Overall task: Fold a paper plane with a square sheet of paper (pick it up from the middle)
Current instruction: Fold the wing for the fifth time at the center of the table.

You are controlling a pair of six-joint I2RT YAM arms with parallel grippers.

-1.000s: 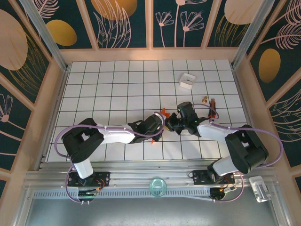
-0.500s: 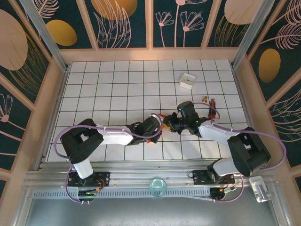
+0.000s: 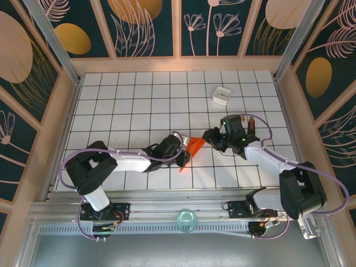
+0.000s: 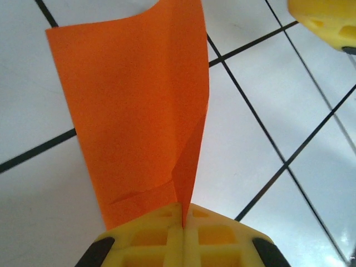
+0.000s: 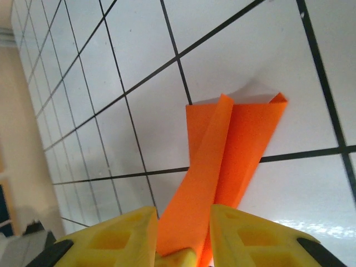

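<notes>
We see a white counter [image 3: 122, 111] ruled with a black grid. Near its centre, a folded sheet of bright orange-red paper [image 3: 194, 147] stretches between two claws. The left claw [image 3: 181, 146], at the paper's 9 o'clock, is pressed closed on a crease. The right claw [image 3: 211, 137], at 2 o'clock, has its fingers slightly apart with nothing between them; it is clear of the paper. A small white box [image 3: 221, 95] sits well apart at 1 o'clock.
</notes>
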